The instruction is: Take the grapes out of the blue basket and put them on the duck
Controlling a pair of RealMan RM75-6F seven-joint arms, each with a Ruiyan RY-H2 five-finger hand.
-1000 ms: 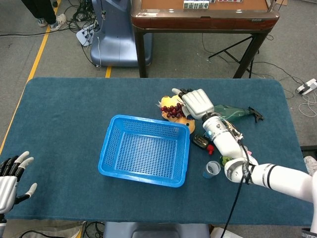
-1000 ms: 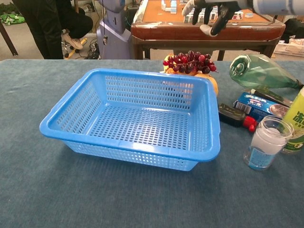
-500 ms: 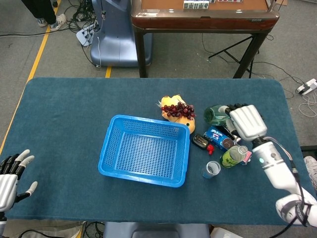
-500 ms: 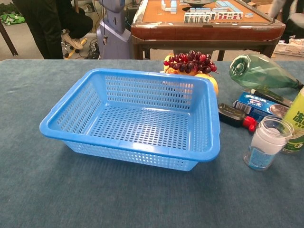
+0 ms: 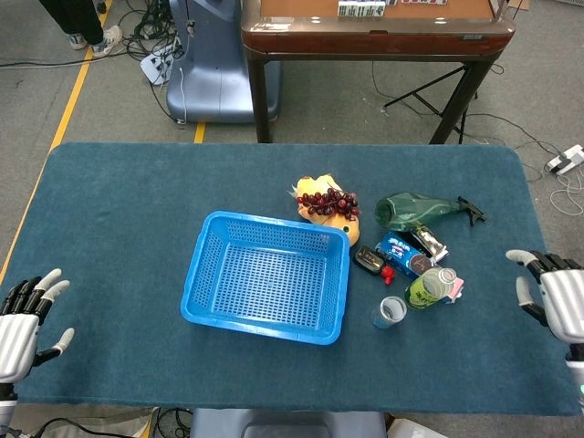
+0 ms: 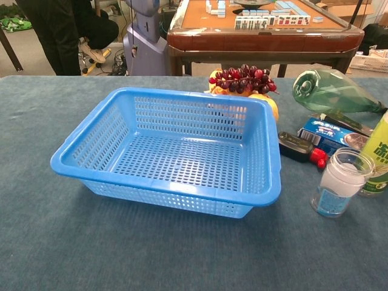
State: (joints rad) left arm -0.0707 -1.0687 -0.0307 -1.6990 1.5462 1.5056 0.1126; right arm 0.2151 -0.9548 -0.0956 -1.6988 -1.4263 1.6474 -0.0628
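A bunch of dark red grapes (image 5: 327, 201) (image 6: 242, 77) lies on top of the yellow duck (image 5: 321, 213) (image 6: 270, 106), just behind the blue basket (image 5: 269, 276) (image 6: 176, 151). The basket holds nothing. My right hand (image 5: 558, 303) is at the table's right edge, far from the duck, fingers apart and holding nothing. Over the near left corner of the table my left hand (image 5: 20, 321) is spread open. Neither hand shows in the chest view.
Right of the basket lie a green plastic bottle (image 5: 415, 209), a blue packet (image 5: 399, 248), a small black device (image 5: 369, 260), a green-labelled bottle (image 5: 427, 286) and a small clear jar (image 5: 391, 312) (image 6: 339, 183). A mahjong table (image 5: 374, 27) stands behind.
My right hand has drawn back from the grapes on the duck, past the green bottle, to the table's right edge. The grapes stay on the duck. The left hand barely moved.
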